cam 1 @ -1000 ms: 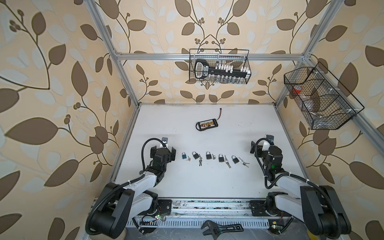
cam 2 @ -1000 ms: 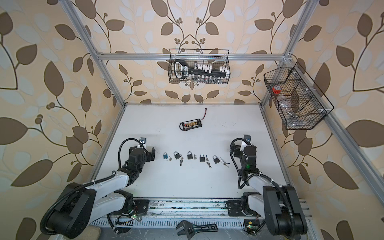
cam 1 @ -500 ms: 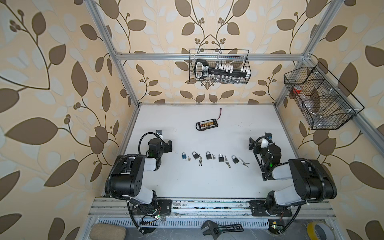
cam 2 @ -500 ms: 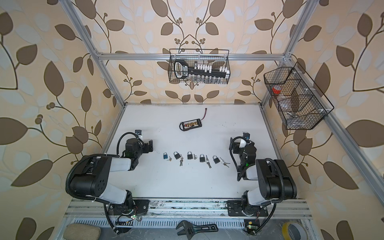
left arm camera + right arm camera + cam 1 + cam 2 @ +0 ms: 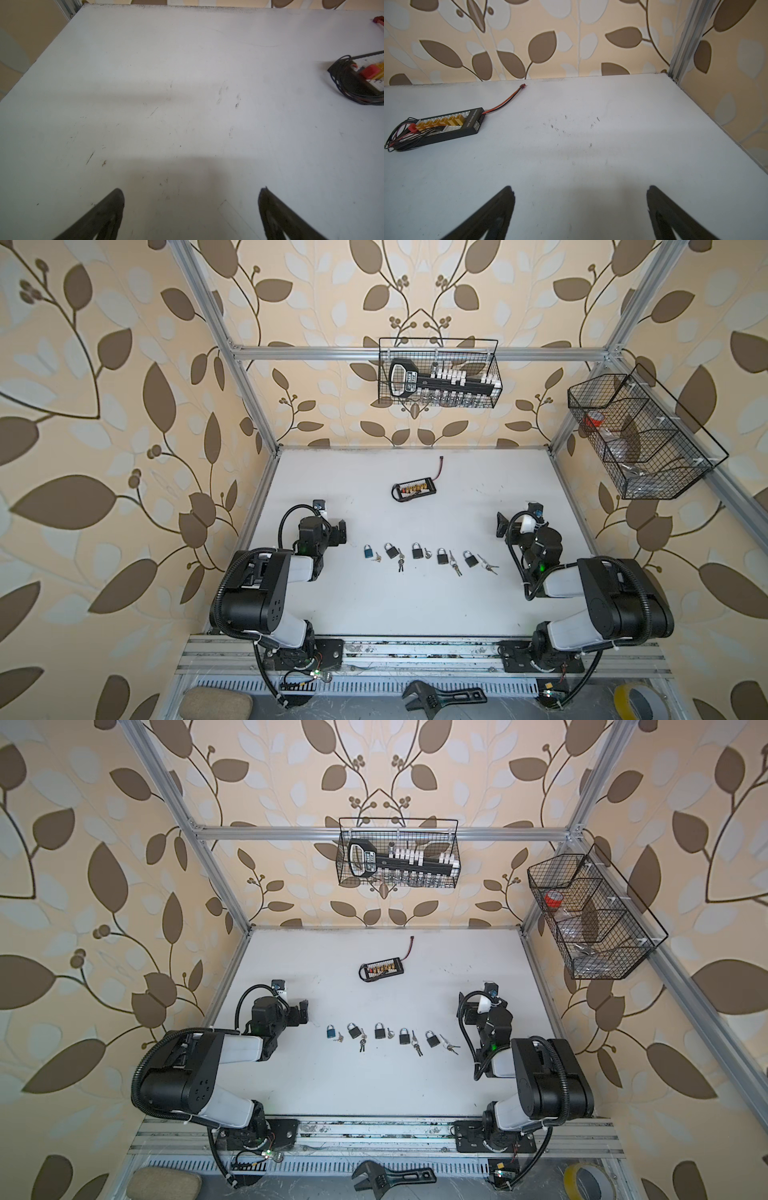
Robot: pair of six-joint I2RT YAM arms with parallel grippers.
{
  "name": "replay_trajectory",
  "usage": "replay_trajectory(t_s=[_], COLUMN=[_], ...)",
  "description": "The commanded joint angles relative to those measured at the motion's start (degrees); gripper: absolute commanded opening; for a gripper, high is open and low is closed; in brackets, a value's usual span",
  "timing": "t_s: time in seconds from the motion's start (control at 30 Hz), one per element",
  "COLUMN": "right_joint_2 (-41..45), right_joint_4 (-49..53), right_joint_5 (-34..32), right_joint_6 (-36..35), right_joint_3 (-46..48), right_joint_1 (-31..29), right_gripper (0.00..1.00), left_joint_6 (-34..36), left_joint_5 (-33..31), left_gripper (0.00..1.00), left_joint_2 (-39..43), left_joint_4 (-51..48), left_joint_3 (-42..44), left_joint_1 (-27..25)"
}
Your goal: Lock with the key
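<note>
Top views: left arm (image 5: pixel 253 597) and right arm (image 5: pixel 615 601) are now folded upward, unlike a second ago, while left gripper (image 5: pixel 340 531) and right gripper (image 5: pixel 501 525) are kept spread wide.

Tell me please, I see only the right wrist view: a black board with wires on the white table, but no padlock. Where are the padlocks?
Observer: Five padlocks lie in a row between the two arms, nearer the robot than the board.
Operator: Are there keys with them?
Observer: Yes, in both top views keys lie just right of each one.
Operator: Are all five black?
Observer: No, one blue padlock lies at the end nearest the left gripper.
</note>
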State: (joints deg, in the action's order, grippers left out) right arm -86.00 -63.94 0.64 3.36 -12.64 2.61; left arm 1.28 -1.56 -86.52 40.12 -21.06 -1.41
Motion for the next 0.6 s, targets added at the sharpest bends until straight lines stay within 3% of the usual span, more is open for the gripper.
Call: replay_trajectory(t_s=[0.0, 0.57], right_joint_2=[0.2, 0.3], right_joint_4=[-0.3, -0.6], right_joint_5=[0.5, -1.6], right_joint_6=[-0.5, -1.1], right_joint_3=[-1.0, -0.8], right_joint_1=[-0.3, -1.5], right_gripper=[1.0, 1.0], left_joint_6=[-0.5, -0.7], left_joint_5=[1.1, 1.7], left_gripper=[0.99, 0.99], left_joint_2=[0.6, 0.2], left_joint_4=[1.1, 0.4], left_joint_3=[-1.6, -2.3], left_joint_1=[0.1, 0.4])
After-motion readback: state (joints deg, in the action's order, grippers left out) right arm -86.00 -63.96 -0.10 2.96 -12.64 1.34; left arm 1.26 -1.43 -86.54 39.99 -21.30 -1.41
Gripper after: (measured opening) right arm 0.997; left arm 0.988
